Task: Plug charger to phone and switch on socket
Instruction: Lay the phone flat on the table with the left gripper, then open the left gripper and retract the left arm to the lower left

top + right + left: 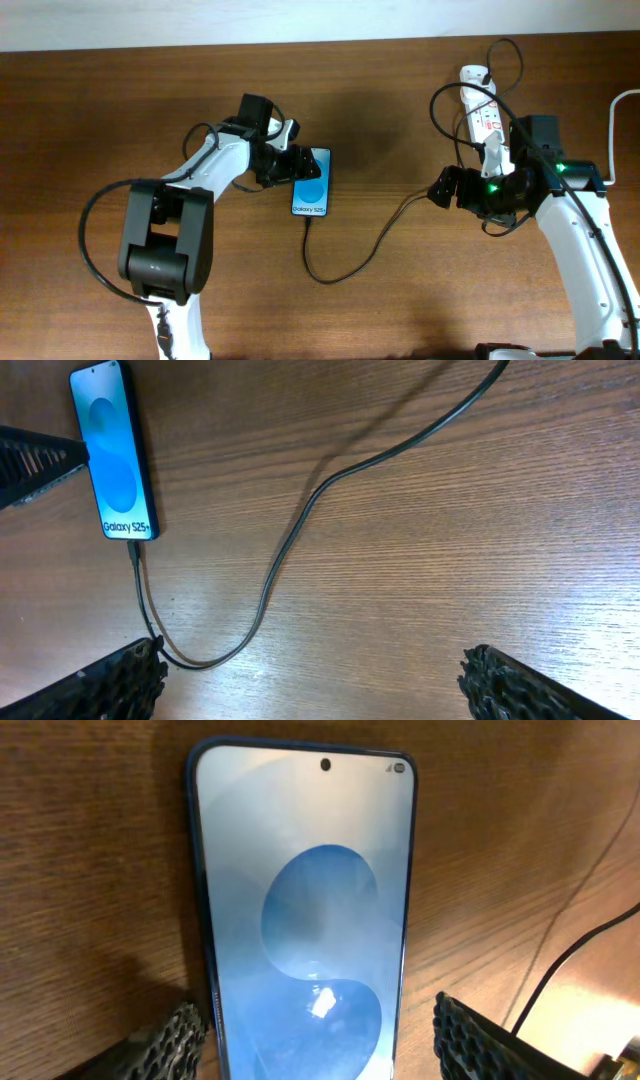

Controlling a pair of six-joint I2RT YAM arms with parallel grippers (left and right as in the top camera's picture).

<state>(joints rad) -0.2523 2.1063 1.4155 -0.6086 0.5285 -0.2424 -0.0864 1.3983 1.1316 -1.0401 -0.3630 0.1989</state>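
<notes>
the phone (311, 182) lay face up on the counter (400, 310), screen lit blue, with the charger (290, 550) tip seated in its bottom end. the left claw (318, 1010) stood spread astride the phone. the right claw (312, 655) hung wide apart near the socket (483, 118), holding nothing.

The slim rectangular smartphone with dark edges and a bright blue screen (112, 455) carries black lettering, "Galaxy S25+", in one line across the near end of its screen. From overhead the same line shows, only smaller. The red marks on the white elongated power strip (483, 110), far right, are too small to read.
</notes>
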